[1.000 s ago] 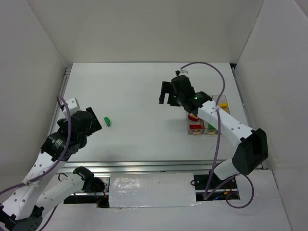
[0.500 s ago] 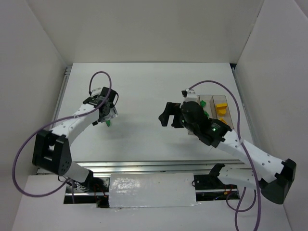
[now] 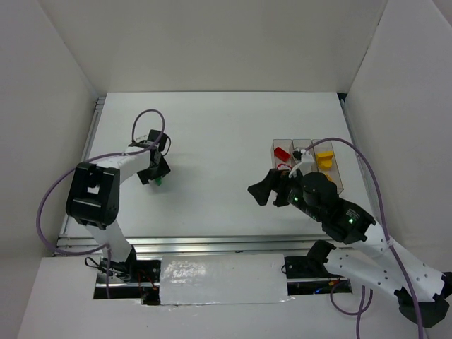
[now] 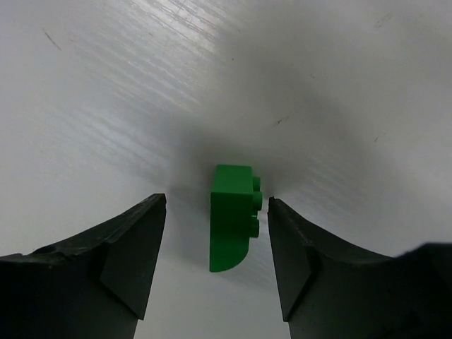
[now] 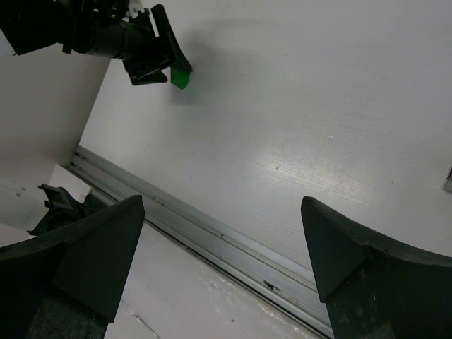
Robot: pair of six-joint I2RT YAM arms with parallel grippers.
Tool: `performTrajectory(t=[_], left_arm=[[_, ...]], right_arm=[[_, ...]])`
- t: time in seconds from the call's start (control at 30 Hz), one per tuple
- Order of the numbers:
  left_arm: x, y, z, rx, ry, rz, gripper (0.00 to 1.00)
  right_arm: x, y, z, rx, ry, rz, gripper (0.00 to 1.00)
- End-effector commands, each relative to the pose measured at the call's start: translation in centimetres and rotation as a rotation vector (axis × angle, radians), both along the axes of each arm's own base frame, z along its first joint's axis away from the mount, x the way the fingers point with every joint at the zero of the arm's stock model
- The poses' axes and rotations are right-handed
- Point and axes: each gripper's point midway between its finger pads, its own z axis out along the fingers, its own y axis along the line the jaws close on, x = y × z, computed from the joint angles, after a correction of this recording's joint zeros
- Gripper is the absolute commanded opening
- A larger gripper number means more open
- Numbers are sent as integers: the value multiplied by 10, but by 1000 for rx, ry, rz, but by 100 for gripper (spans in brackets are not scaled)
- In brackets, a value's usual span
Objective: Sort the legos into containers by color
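Left gripper [image 4: 215, 205] stands spread, straddling a small green plastic brick [image 4: 233, 219] lying on the white table [image 4: 106, 85]. Right gripper [image 5: 222, 205] gapes wide, well apart from that brick. Beside it, the clear plastic three-compartment bin [image 3: 311, 142] holds a red brick [image 3: 281, 152] in its left section and a yellow brick [image 3: 324, 159] in its right; the middle section's contents cannot be told.

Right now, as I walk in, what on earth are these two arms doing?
They are sorting small plastic bricks by color into clear containers. The left gripper is open and lowered around a lone green brick lying on the white table, a finger on each side, not yet closed on it. The right gripper hangs open and empty near the containers, where a red brick and a yellow brick already sit.
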Motion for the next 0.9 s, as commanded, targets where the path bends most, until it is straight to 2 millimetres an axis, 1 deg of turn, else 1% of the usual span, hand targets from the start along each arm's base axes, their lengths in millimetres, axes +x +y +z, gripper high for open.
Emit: performTrajectory(t=[0.0,0.03,0.07,0.13,0.17,0.23,0.27,0.3,0.33,0.37,0.4,0.43,0.47,0.5,0.53,0.57,0.6,0.63,0.67,0.7,0.73,0.77,0.8,0.83,0.87], left_arm=[[11,-8,-15,-39,-8,-28,71],[12,-8,-17,-38,-5,-32,70],[13,-9,-19,-40,-4,-35,60],[11,-9,-24,-44,6,-35,44],[10,-9,-25,-47,5,-32,23],[7,-10,-23,-57,1,-36,0],[6,-12,-21,-61,-2,-39,0],[6,-15,-9,-67,-29,-45,0],[7,-28,1,-72,-57,-86,0],[9,-37,13,-75,-90,-111,0],[18,-53,44,-96,-177,-146,0],[20,-87,63,-126,-235,-244,0],[24,-107,81,-158,-289,-296,0],[33,-131,115,-207,-377,-355,0],[33,-172,138,-304,-444,-457,0],[39,-195,162,-370,-507,-503,0],[39,-217,174,-431,-543,-555,0],[43,-248,198,-507,-629,-624,0],[46,-275,206,-572,-639,-681,0],[41,-300,213,-610,-649,-730,0],[42,-320,220,-641,-666,-776,0],[46,-344,221,-672,-659,-822,0],[40,-369,227,-704,-680,-872,0],[43,-386,235,-736,-722,-903,0],[45,-407,230,-773,-718,-937,0]], right_arm=[[-9,0,-9,-15,9,37,99],[-9,-1,-9,-15,9,36,99],[-9,-1,-10,-18,11,34,99],[-9,-4,-10,-21,10,26,99],[-10,-5,-10,-23,10,24,99],[-11,-9,-8,-23,6,12,99],[-11,-10,-6,-20,1,8,99],[-11,-12,-2,-14,-4,3,99],[-13,-16,3,-4,-16,-4,99],[-13,-20,6,-3,-20,-23,99],[-13,-24,12,8,-30,-41,99],[-15,-30,17,21,-39,-57,99],[-15,-35,22,37,-51,-78,99],[-18,-40,32,65,-77,-84,100],[-19,-43,34,71,-80,-91,100],[-21,-46,40,88,-89,-99,100],[-24,-50,44,102,-96,-103,99],[-26,-53,43,97,-91,-107,100],[-28,-55,47,110,-93,-111,100],[-30,-58,49,120,-97,-112,99],[-32,-60,47,122,-87,-114,100],[-34,-62,51,133,-87,-118,100],[-38,-64,54,146,-92,-109,99],[-41,-65,55,155,-91,-106,99],[-43,-68,60,170,-100,-110,100]])
